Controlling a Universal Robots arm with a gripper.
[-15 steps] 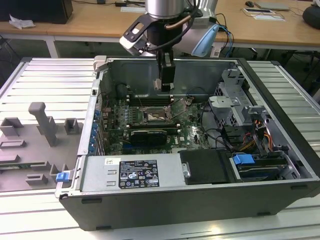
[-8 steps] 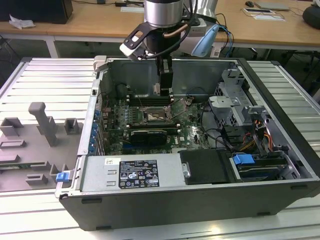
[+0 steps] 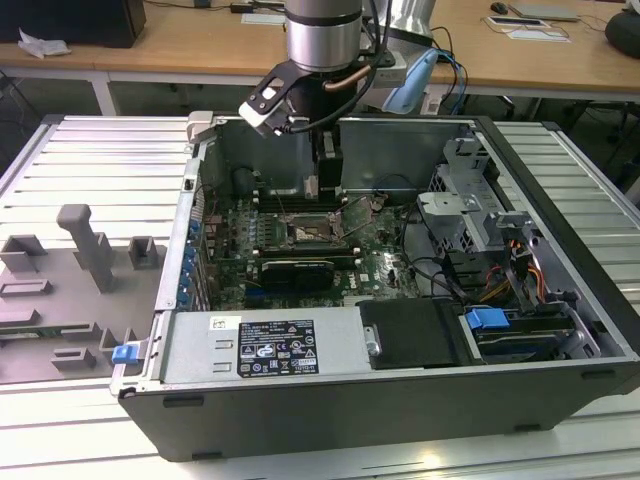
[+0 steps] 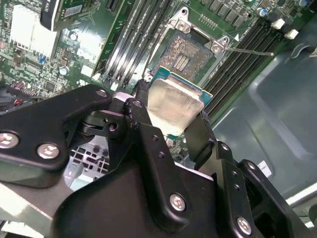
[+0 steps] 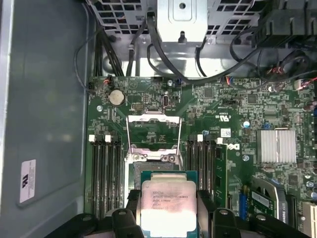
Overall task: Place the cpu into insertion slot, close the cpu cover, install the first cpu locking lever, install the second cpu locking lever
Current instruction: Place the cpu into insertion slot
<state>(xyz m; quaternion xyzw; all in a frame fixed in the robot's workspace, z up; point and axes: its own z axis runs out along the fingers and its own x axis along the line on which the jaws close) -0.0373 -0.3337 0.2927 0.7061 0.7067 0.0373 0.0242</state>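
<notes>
So the setup was an open computer case lying on its side on a ribbed metal table, with wooden desks along the back of the room and a grey plastic fixture sitting on the table at the exterior view's left.

In both wrist views we could see the gripper clamped on the cpu. The two black fingers pinched opposite edges, and the silvery top faced the cameras. The chip hung over the green board right at the edge of the insertion slot, not seated in it. The slot's contacts were bare. In the first wrist view the cpu cover was flipped open on the far side of the slot.

The arm stood pretty much vertical over the case, with its wrist pointing straight down and the gripper inside, just above the slot.
</notes>
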